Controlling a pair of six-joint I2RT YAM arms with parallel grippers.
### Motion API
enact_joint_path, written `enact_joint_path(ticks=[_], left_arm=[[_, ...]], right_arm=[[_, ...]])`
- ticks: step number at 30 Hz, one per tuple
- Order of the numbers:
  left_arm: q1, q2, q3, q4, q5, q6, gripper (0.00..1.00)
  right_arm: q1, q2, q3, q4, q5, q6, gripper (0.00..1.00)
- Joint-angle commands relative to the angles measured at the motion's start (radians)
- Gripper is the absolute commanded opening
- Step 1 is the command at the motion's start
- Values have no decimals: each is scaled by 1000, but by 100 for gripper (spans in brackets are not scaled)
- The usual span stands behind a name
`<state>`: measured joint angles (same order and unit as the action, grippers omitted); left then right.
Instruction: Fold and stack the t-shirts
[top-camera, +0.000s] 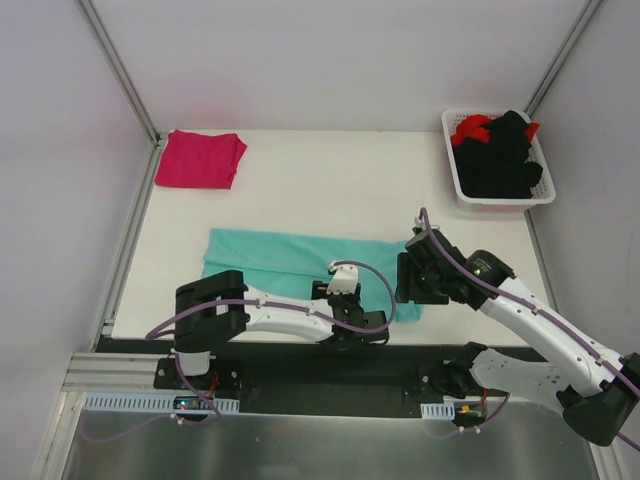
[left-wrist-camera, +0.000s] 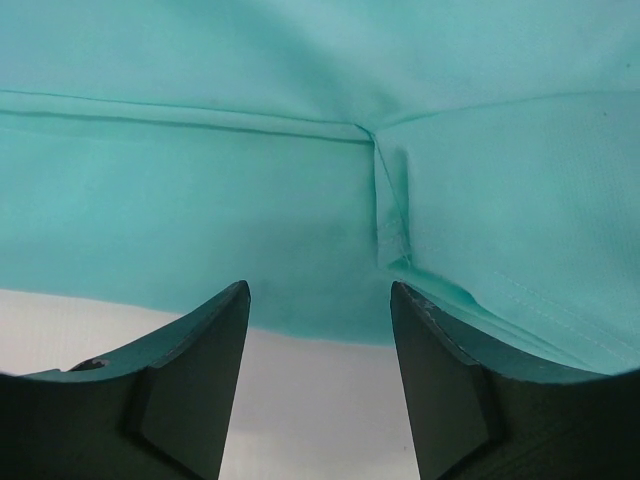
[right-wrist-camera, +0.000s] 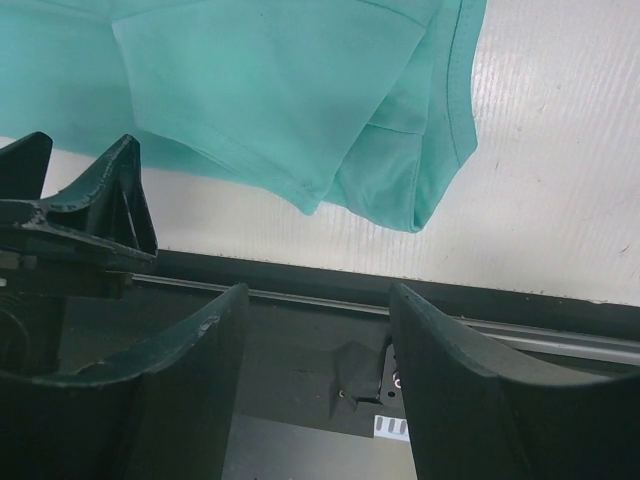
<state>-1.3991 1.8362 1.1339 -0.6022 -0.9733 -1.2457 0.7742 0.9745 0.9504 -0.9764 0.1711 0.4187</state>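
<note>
Teal shirt (top-camera: 290, 262) lies part-folded on tabletop (top-camera: 320, 190). Left hand (left-wrist-camera: 318, 300) released, empty, at shirt's near hem. Right hand (right-wrist-camera: 318, 300) released, empty, off shirt's right corner. Risk: pinch catches top layer only, fold pulls apart; loose corner drags crooked. Pink shirt (top-camera: 203, 158) folded far left of it.

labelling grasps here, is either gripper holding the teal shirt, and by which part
Nothing is held: left gripper and right gripper both stand open and empty by the teal shirt.

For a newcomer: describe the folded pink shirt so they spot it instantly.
On the white table, look to the far left corner. The folded magenta-pink cloth t-shirt lies there alone; the teal cloth t-shirt is spread along the near edge.
</note>
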Motion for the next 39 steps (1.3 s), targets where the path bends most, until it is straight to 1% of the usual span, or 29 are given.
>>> enact_joint_path(ticks=[1,3,6,7,12,20,26,33,39], left_arm=[[-27,29,55,-105,-42,-67,58],[-35,40,70,-117,-53,-73,59],[-44,51,82,-134,-65,-83,63],[-46,54,86,-137,-67,-86,63],[-55,78,86,-142,-85,-84,77],[-67,81,29,-137,-143,-167,80],[-72,64,9,-137,-183,-198,80],[-75,72,13,-137,-203,-221,80],[-75,100,36,-136,-208,-228,80]], right_arm=[[5,-31,-9,-31,11,15,61],[4,-40,-12,-33,15,20,60],[4,-57,-18,-41,16,26,60],[4,-62,-19,-47,18,29,60],[7,-94,-28,-64,21,40,59],[14,-105,-18,-82,13,55,57],[53,-68,22,-96,28,75,56],[126,-20,53,-102,62,117,56],[155,-20,54,-110,84,137,56]])
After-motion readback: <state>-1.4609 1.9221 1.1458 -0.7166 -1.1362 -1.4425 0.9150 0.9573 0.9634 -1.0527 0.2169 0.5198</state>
